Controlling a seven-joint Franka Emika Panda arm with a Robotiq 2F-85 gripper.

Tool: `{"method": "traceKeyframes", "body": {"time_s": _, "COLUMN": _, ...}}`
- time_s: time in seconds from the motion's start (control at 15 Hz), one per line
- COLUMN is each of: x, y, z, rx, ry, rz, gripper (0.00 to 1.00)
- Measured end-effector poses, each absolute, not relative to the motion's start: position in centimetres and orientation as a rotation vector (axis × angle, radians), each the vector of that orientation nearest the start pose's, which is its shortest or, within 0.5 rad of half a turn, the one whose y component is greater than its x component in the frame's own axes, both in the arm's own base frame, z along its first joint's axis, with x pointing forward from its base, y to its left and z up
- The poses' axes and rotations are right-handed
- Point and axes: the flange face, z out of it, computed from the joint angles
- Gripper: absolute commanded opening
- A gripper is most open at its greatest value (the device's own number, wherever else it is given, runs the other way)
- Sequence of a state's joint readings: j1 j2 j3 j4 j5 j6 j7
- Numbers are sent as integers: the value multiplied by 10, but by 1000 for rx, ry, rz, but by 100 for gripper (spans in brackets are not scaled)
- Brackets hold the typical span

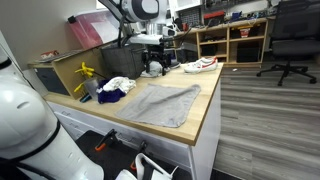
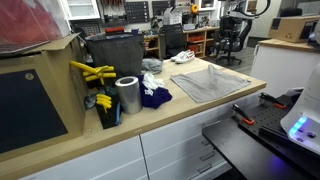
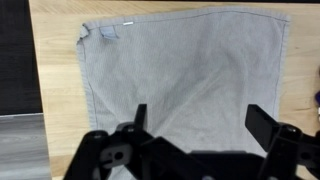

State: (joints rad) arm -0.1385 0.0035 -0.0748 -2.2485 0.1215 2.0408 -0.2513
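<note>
Plainly, the end effector stands wide, its two black fingers well apart and holding nothing, low in the wrist view. Beneath it lies the grey rectangular fabric cloth, spread flat on the light wooden surface and filling most of that frame; the fingertips do not touch the fabric. The cloth looks light, soft and limp. I judge it will fold and drape rather than lift as a sheet, and it may slide on the smooth wood if pushed. A corner or an edge seems the best place to take hold, pinching down so that a fold gathers between the fingers; the flat middle offers little to grip. The wrist view shows the weave, a small fabric tab near the cloth's upper-left corner, and a few slight wrinkles. The exterior views show what it cannot. There the cloth lies apart from the clutter: a dark blue crumpled rag, a shiny metal cylindrical can and yellow plastic clamps left of centre, with a white-and-red sneaker higher in the frame
</note>
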Motion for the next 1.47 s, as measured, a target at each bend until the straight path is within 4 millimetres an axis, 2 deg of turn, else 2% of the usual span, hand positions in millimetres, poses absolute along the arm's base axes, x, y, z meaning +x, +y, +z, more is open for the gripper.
{"method": "traceKeyframes", "body": {"time_s": 0.27, "x": 493, "y": -83, "z": 375, "rx": -2990, "ry": -14, "rz": 226, "gripper": 100}}
{"method": "traceKeyframes", "body": {"time_s": 0.6, "x": 516, "y": -55, "z": 379, "rx": -3017, "ry": -108, "rz": 125, "gripper": 100}}
{"method": "traceKeyframes", "body": {"time_s": 0.8, "x": 536, "y": -27, "z": 362, "rx": -3033, "ry": -184, "rz": 40, "gripper": 100}}
{"method": "traceKeyframes", "body": {"time_s": 1.07, "x": 560, "y": 11, "z": 319, "rx": -3027, "ry": -277, "rz": 32, "gripper": 100}}
{"method": "traceKeyframes", "body": {"time_s": 1.13, "x": 566, "y": 19, "z": 307, "rx": -3022, "ry": -294, "rz": 45, "gripper": 75}}
{"method": "traceKeyframes", "body": {"time_s": 1.2, "x": 571, "y": 24, "z": 295, "rx": -3018, "ry": -306, "rz": 58, "gripper": 74}}
{"method": "traceKeyframes", "body": {"time_s": 1.27, "x": 577, "y": 28, "z": 285, "rx": -3015, "ry": -313, "rz": 67, "gripper": 68}}
{"method": "traceKeyframes", "body": {"time_s": 1.47, "x": 596, "y": 31, "z": 259, "rx": -3009, "ry": -312, "rz": 89, "gripper": 42}}
